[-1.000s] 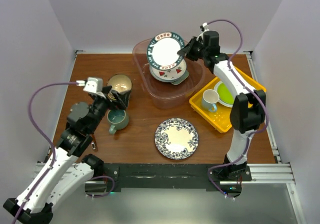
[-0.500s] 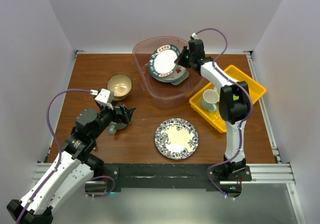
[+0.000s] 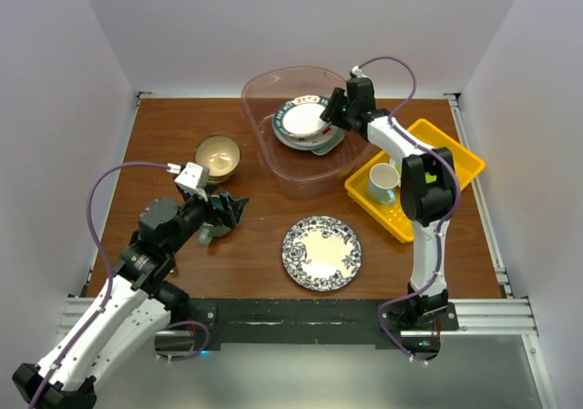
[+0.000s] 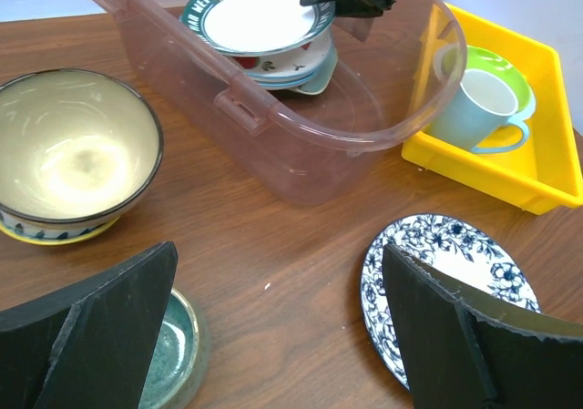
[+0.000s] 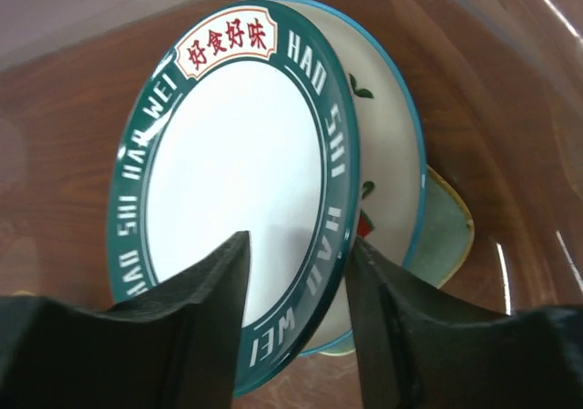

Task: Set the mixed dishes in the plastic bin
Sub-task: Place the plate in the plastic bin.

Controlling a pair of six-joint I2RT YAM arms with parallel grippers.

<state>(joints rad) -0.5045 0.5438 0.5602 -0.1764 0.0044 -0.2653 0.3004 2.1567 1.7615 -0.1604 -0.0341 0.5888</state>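
- Right claw (image 3: pixel 333 113): spread, fingers either side of the dark-rimmed plate's (image 3: pixel 301 120) rim.
- The dark-rimmed plate lies on the strawberry plate (image 5: pixel 387 145) inside the plastic bin (image 3: pixel 273 168), upper centre of the top view.
- Left claw (image 4: pixel 278 336): spread, empty, above the teal mug (image 4: pixel 173 341), left of centre.
- Tan bowl (image 3: pixel 218 157) and blue floral plate (image 3: pixel 321 252) sit on the worktop (image 3: pixel 264 227), outside the bin.

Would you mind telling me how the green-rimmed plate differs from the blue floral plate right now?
The green-rimmed plate has a plain white centre with a lettered green band; the blue floral plate carries a dark blue flower border. The green-rimmed plate lies on other dishes in the plastic bin; the blue floral plate lies alone on the table. Both are round and face up.
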